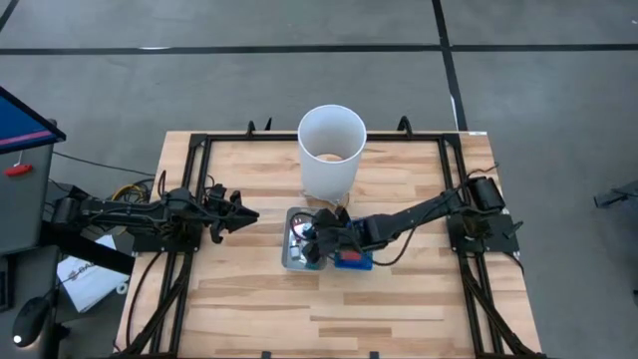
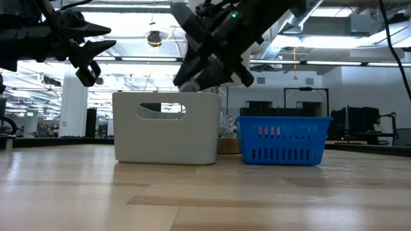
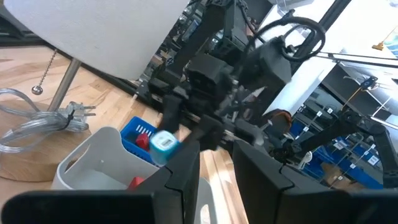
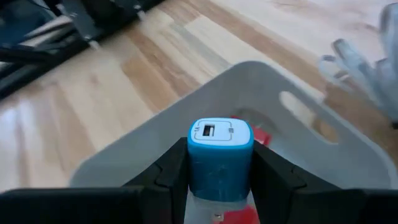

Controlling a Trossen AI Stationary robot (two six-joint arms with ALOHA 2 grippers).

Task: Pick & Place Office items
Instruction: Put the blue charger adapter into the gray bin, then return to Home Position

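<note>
Clamped between your right fingers [image 4: 169,171] is a blue block [image 4: 220,158] with a white slotted top, filling the lower centre of the right wrist frame. It hangs over the white bin [image 4: 292,99], and a red piece [image 4: 260,135] lies inside that bin just behind it.

You look to be in the carry step: the block is held and lifted, not yet set down. The next move, as I judge it, calls for you to settle on a container, lower the block past its rim and only then part the fingers, keeping clear of the bin's near wall.

At the middle of the high frame, your right gripper [image 1: 321,239] reaches in from the right, arm stretched low over the bin and the blue basket [image 1: 353,259]. Your left gripper [image 1: 237,213] waits at centre-left above the tabletop [image 1: 399,309], fingers parted and holding nothing.
</note>
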